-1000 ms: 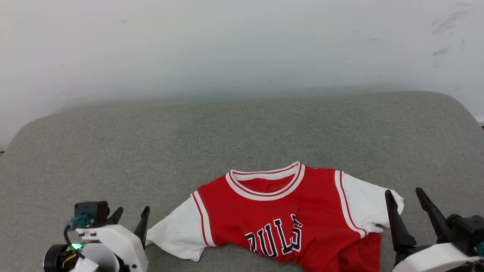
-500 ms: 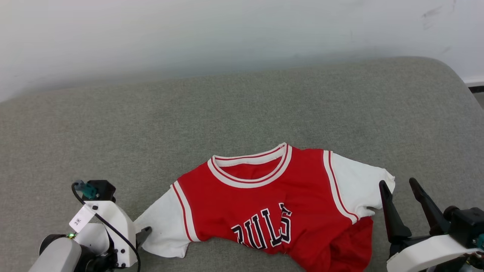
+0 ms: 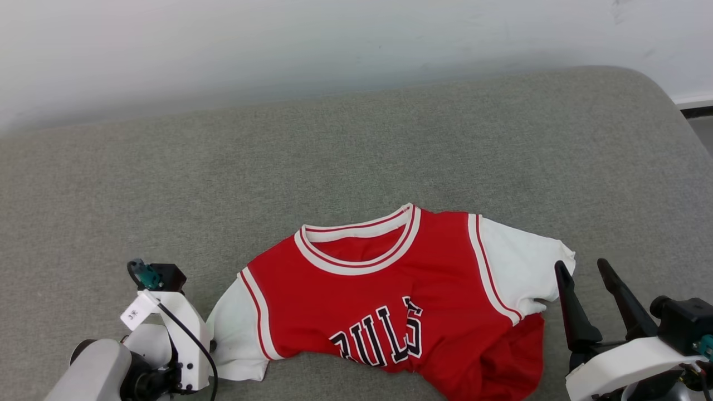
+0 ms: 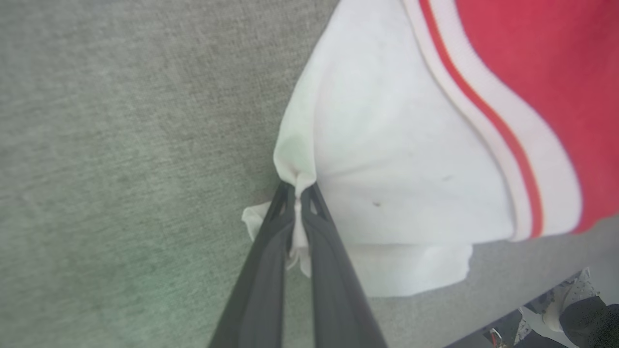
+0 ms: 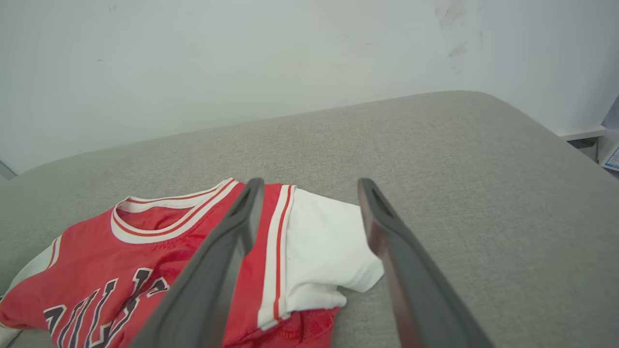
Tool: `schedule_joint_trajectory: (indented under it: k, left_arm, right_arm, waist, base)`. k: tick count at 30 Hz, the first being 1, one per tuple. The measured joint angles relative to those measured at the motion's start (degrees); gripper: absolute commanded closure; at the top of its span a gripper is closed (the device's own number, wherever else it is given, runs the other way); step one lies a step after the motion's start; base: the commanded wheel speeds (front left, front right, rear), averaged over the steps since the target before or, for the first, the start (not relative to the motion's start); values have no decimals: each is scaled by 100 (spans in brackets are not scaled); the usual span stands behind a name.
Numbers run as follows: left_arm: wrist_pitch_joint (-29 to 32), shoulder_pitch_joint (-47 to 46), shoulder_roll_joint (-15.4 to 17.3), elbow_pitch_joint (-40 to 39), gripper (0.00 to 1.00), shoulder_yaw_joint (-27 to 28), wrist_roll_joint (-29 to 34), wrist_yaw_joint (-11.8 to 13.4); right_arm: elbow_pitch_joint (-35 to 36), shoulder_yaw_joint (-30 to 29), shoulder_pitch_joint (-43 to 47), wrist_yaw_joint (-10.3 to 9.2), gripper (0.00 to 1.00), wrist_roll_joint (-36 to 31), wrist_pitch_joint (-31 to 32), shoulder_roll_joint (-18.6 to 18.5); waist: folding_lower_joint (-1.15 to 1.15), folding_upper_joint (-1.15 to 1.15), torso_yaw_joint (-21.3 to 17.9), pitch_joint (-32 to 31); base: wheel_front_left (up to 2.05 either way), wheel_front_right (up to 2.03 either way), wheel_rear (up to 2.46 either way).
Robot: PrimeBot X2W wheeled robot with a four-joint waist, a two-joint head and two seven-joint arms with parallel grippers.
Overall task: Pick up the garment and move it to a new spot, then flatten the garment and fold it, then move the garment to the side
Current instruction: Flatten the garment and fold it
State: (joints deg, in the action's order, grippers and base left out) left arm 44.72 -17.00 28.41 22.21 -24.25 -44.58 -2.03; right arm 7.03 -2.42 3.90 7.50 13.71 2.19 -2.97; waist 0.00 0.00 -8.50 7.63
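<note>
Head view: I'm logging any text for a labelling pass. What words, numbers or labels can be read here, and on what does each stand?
"ULS": black, white-outlined letters on the chest of the red garment; the letter before them is partly hidden where the cloth folds under, and a crease breaks the word.
White tag at the left wrist: small dark print, too small to read.

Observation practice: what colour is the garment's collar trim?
The collar trim of the garment is white with thin red stripes, clearest in the head view.

The garment [image 3: 390,289] shows black white-edged chest letters "ULS" (a crease swallows the rest).
</note>
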Motion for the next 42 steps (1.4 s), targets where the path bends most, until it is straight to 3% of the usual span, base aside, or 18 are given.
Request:
schedule_joint_trajectory:
  k: [5,10,18,27,39,40,41,42]
  left_arm:
    - [-439,3,-83,81,100,-87,202,-33]
    - [-1089,8,-183,86,100,-46,369,1]
    - [-1893,1,-256,-479,100,71,621,165]
    - [-2181,-106,-292,-1226,100,78,776,285]
    - [-2299,-240,-370,-1488,100,34,854,355]
    - [-2319,-240,-371,-1489,100,32,854,355]
    - [-2325,-240,-371,-1488,100,31,854,355]
    - [-2334,-241,-371,-1485,100,29,854,355]
  right_arm:
    - [-240,-25,-92,0,0,254,227,3]
    - [-831,-430,-342,0,0,413,673,4]
    - [-2098,-1181,-1148,0,0,513,2162,-396]
    - [-2960,-1057,-2200,0,0,503,3653,-862]
    - [-4065,-856,-2916,0,0,415,4177,-953]
    - [-4119,-833,-2947,-1,7,437,4220,-967]
    - [-4164,-804,-2955,-2,75,453,4228,-979]
    - [-4216,-794,-2981,-2,100,489,4250,-980]
  waist:
    - [0,0,85,-86]
    - [0,0,185,-179]
    - [0,0,418,-226]
    - [1,0,652,26]
    - [0,0,900,503]
    - [0,0,911,513]
    - [0,0,916,518]
    - [0,0,916,516]
  base:
    - [0,0,0]
    - [0,0,0]
    - [0,0,0]
    - [0,0,0]
    - [0,0,0]
    - [0,0,0]
    - [0,0,0]
    - [0,0,0]
